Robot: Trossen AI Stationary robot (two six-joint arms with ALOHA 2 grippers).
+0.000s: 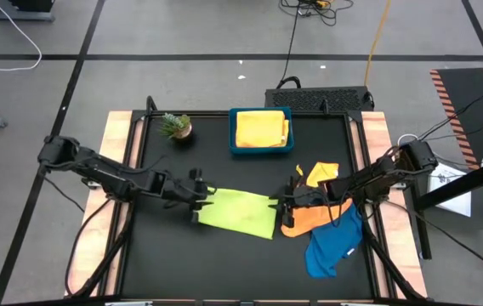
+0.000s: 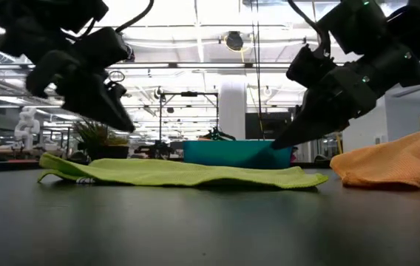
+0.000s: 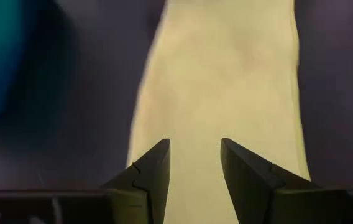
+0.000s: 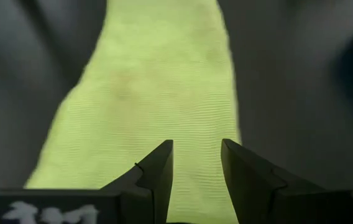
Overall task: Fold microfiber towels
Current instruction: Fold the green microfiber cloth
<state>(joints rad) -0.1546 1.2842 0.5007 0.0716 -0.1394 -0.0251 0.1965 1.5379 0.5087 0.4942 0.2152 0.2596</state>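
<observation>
The lime green towel lies flat near the middle of the dark desk, a little toward 6 o'clock, stretched between both arms. The left tool hovers over its 9 o'clock edge, fingers parted with a narrow gap and nothing between them. The right tool hangs over its 3 o'clock edge, likewise narrowly parted and empty. Just beside it at 3 o'clock lies a crumpled orange towel, with a blue towel toward 5 o'clock and a yellow towel toward 2 o'clock. At 12 o'clock, a blue tray holds a folded yellow towel. A small potted plant stands toward 11 o'clock.
</observation>
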